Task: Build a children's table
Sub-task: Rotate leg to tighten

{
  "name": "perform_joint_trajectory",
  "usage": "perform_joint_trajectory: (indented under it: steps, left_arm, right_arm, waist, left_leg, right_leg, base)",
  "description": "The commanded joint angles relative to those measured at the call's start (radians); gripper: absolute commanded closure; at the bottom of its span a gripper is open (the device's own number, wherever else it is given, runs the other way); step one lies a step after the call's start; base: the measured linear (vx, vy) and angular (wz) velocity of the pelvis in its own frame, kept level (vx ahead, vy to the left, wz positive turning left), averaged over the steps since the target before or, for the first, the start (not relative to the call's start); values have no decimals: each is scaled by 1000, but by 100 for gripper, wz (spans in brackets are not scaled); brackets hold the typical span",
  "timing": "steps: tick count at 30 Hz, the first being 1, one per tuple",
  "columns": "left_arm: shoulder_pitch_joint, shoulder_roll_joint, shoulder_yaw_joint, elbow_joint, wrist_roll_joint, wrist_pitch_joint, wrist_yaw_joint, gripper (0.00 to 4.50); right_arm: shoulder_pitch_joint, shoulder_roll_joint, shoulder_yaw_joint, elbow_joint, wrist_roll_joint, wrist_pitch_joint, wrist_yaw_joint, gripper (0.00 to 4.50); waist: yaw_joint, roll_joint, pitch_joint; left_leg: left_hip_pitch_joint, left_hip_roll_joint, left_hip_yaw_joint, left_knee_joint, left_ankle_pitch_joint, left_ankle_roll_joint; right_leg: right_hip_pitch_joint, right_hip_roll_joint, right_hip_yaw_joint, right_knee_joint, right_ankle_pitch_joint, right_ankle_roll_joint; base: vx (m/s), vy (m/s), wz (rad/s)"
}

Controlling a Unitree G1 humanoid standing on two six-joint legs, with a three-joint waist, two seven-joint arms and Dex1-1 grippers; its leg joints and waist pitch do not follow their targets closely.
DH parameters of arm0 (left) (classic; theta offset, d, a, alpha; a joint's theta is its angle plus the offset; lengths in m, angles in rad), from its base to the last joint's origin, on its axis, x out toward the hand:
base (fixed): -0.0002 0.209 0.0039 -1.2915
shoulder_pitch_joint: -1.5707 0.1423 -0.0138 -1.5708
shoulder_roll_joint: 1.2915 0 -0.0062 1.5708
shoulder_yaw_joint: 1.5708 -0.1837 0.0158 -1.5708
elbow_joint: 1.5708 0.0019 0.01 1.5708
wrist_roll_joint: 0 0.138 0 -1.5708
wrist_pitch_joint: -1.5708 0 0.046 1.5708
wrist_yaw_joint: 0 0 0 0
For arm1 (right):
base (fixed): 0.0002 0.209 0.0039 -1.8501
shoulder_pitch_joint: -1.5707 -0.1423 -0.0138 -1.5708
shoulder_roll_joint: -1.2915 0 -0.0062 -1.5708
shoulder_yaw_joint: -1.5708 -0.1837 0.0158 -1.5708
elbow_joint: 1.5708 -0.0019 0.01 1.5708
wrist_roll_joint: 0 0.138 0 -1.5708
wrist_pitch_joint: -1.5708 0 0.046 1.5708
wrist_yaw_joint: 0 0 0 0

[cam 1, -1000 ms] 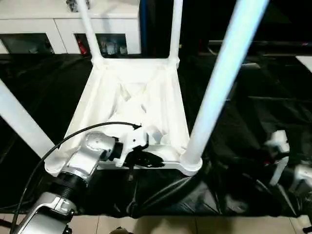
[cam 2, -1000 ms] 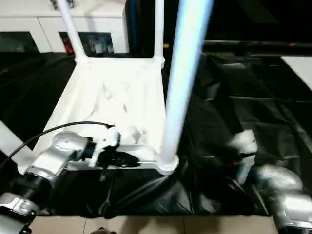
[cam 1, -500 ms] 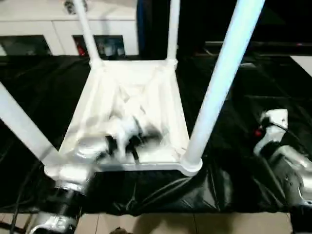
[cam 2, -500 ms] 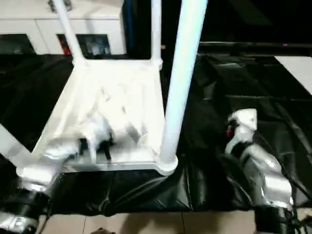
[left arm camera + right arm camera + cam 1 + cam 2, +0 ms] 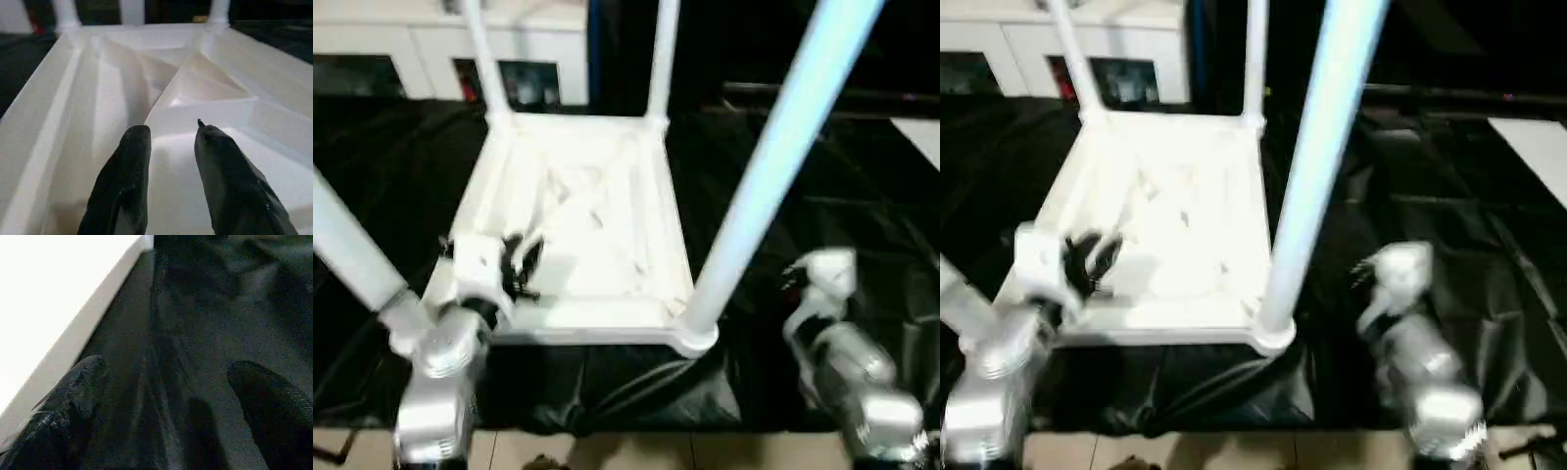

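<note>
- Head views first. Whereabouts of the table?
- Upside down on the black-draped counter (image 5: 822, 127). Table top (image 5: 607, 186) ribs-up, with a leg standing in each corner socket: far-left leg (image 5: 478, 49), far-right leg (image 5: 663, 54), near-right leg (image 5: 773, 166), near-left leg (image 5: 347, 245).
- And the arms?
- Left gripper (image 5: 519, 266) above the top's near-left part, just beside the near-left leg. Right gripper (image 5: 803, 279) off the top's right edge, near the near-right socket (image 5: 693, 335).
- Left wrist view?
- Jaws apart, clamped on nothing, hovering over the ribbed underside (image 5: 122, 73) and pointing toward the top's far edge.
- Right wrist view?
- Jaws wide apart as well, empty, over the black sheet (image 5: 210, 308), with the top's right rim (image 5: 73, 338) alongside.
- Step in hand, then?
- Likely a last seating of the legs, or turning the table upright; hard to say which.
- Advice for doing it well?
- Grip low, close to a socket, never high on a leg. Press straight along the leg's line, not sideways. Match both sides to avoid skidding on that slick sheet. Close fully before lifting anything.
</note>
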Motion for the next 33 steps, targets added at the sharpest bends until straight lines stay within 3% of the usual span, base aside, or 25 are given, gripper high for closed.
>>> perform_joint_trajectory:
  steps: [1,3,5,6,7,8,9,10,11,12,13,14,15,16,17,18,19,20,21,23,25,28,31,33]
  left_arm:
    - [-13,5,-23,-12,33,-17,26,281]
    - [-27,9,-31,-6,43,-19,40,281]
    - [-37,11,-29,-2,50,-15,63,281]
    - [-35,11,-29,-6,54,-19,73,281]
    - [-28,15,-28,-8,55,-10,83,281]
    - [-24,15,-25,-9,51,3,83,281]
    - [-13,9,-17,-11,30,10,75,281]
    - [-1,3,-9,-19,16,14,72,281]
    - [6,0,-6,-24,9,15,72,281]
    - [29,11,-14,-32,17,0,66,281]
    - [40,20,-23,-34,28,-12,62,281]
    - [53,26,-29,-37,37,-24,63,281]
    - [76,21,-23,-50,24,-39,63,281]
    - [84,20,-22,-55,21,-42,64,281]
    - [105,20,-23,-66,15,-48,62,281]
    - [110,21,-23,-69,14,-49,61,281]
    - [130,18,-25,-85,-16,-69,37,281]
    - [138,17,-25,-93,-30,-77,27,252]
    - [167,14,-29,-122,-62,-102,-4,245]
    - [190,15,-34,-146,-77,-117,-19,227]
    - [237,14,-36,-188,-114,-143,-40,213]
    - [291,23,-49,-220,-140,-175,-70,193]
    - [375,37,-61,-253,-154,-208,-103,154]
    - [406,31,-52,-263,-164,-229,-101,136]
  right_arm:
    - [4,-2,-3,-23,-19,-36,-21,13]
    - [1,-9,20,-16,-34,-53,-21,13]
    - [2,-20,44,-11,-50,-61,-22,13]
    - [5,-21,47,-11,-54,-64,-29,13]
    - [9,-9,35,-8,-47,-80,-32,13]
    - [11,-4,28,-8,-45,-88,-34,13]
    - [14,0,22,-7,-41,-98,-31,13]
    - [19,10,10,-8,-21,-99,-25,13]
    - [21,14,4,-8,-10,-101,-23,13]
    - [29,19,-4,-10,7,-97,-19,13]
    - [32,19,-4,-12,10,-93,-18,13]
    - [36,16,-2,-14,12,-96,-18,13]
    - [47,15,-2,-22,22,-99,-12,13]
    - [50,15,-2,-25,28,-98,-9,13]
    - [60,13,-3,-35,37,-97,-4,13]
    - [63,13,-4,-38,39,-96,-3,13]
    - [67,13,-11,-41,44,-96,-3,13]
    - [69,13,-15,-42,47,-96,-3,9]
    - [75,11,-23,-46,57,-100,7,9]
    - [80,6,-25,-52,66,-105,22,0]
    - [101,-24,-14,-80,90,-116,91,0]
    - [131,-75,5,-103,118,-107,186,0]
    - [181,-166,3,-123,172,-85,333,0]
    - [206,-218,4,-131,187,-84,406,0]
  waist:
    - [-1,-2,-47]
    - [-4,-2,-47]
    - [-12,6,-47]
    - [-13,16,-42]
    - [-29,20,-50]
    - [-35,39,-50]
    - [-69,54,-49]
    - [-89,52,-52]
    - [-91,31,-54]
    - [-28,-15,-45]
    - [-11,-25,-49]
    - [27,-38,-48]
    - [40,-41,-51]
    - [53,-36,-46]
    - [57,-20,-39]
    - [56,-15,-42]
    - [41,4,-39]
    - [40,14,-48]
    - [29,19,-48]
    - [27,15,-42]
    - [26,6,-31]
    - [18,-4,-23]
    - [11,-18,-21]
    - [10,-20,-19]
  left_leg:
    - [18,24,-11,-78,-315,-3]
    - [13,22,-14,-80,-322,-11]
    - [20,32,-29,-87,-342,-53]
    - [-17,27,-69,-115,-385,-23]
    - [-17,47,-124,-115,-415,12]
    - [-13,59,-151,-125,-426,38]
    - [3,80,-237,-135,-386,178]
    - [39,129,-198,-123,-324,210]
    - [24,108,-177,-92,-241,277]
    - [-32,-25,-52,-9,-189,172]
    - [-26,-19,-53,-5,-149,121]
    - [-50,-18,-58,20,-100,104]
    - [-60,-16,-67,41,-101,115]
    - [-73,-8,-86,62,-93,124]
    - [-63,7,-94,27,-61,117]
    - [-46,14,-91,0,-44,119]
    - [-24,20,-79,-55,-36,131]
    - [3,35,-79,-57,-66,129]
    - [30,63,-82,-72,-204,77]
    - [32,58,-68,-80,-294,32]
    - [31,40,-48,-86,-433,-22]
    - [29,31,-52,-88,-501,-35]
    - [21,32,-52,-85,-486,-17]
    - [15,32,-53,-84,-467,-4]
  right_leg:
    - [22,-30,34,-89,-328,-77]
    - [25,-28,35,-88,-320,-65]
    - [27,-5,21,-80,-269,-69]
    - [59,-6,-20,-66,-233,-73]
    - [68,-6,-47,-55,-127,-131]
    - [67,7,-62,-39,-96,-174]
    - [52,26,-81,20,-118,-282]
    - [26,12,-53,15,-115,-285]
    - [38,-17,-29,8,-65,-296]
    - [63,-98,21,-101,-217,-202]
    - [72,-119,30,-108,-371,-128]
    - [90,-159,86,-124,-542,18]
    - [98,-182,112,-122,-569,71]
    - [101,-212,132,-120,-564,82]
    - [90,-186,102,-114,-509,-22]
    - [85,-157,78,-108,-443,-83]
    - [67,-64,23,-75,-298,-160]
    - [53,-37,13,-60,-241,-175]
    - [45,-24,15,-50,-139,-193]
    - [44,-31,23,-58,-147,-188]
    - [37,-41,38,-79,-317,-137]
    - [34,-51,47,-100,-490,-72]
    - [34,-52,52,-108,-536,-41]
    - [37,-55,55,-111,-550,-33]
  base:
    - [0,0,0]
    - [0,0,0]
    - [0,0,0]
    - [-9,-16,18]
    - [-9,-16,18]
    - [7,-51,47]
    - [14,-96,49]
    - [14,-96,49]
    - [23,-132,30]
    - [1,-124,9]
    - [1,-124,9]
    - [-17,-120,-3]
    - [3,-102,-7]
    - [3,-102,-7]
    - [0,0,0]
    - [0,0,0]
    - [0,0,0]
    - [13,60,4]
    - [-1,71,13]
    - [-12,76,12]
    - [-22,66,7]
    - [0,0,0]
    - [0,0,0]
    - [0,0,0]
